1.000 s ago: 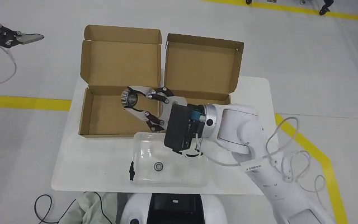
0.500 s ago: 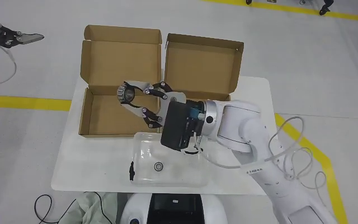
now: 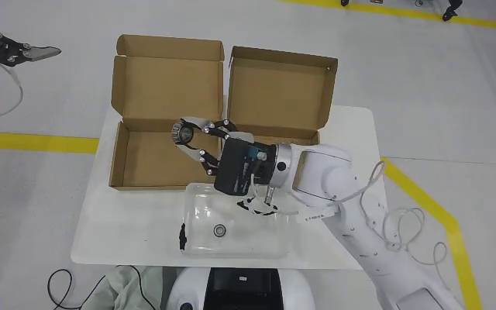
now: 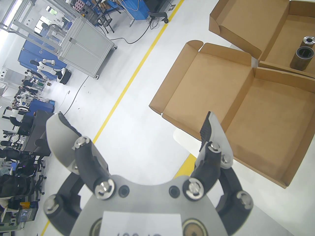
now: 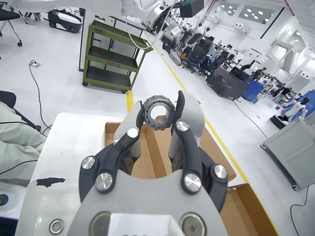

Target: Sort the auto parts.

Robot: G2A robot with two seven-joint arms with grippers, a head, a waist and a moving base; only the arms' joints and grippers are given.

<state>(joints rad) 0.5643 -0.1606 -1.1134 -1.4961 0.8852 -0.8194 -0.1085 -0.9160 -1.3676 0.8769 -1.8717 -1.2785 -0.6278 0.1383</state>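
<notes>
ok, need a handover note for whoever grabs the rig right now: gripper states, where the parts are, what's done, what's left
Left gripper: open, empty, off to the side of the work.
Right gripper: shut on the bearing, held over the left cardboard box, whose floor is bare.
The right cardboard box holds two metal sleeves.
The clear tray holds one small ring.
Done: the two sleeves are boxed.
Left: release the bearing, probably into the left box, then sort the ring.
</notes>
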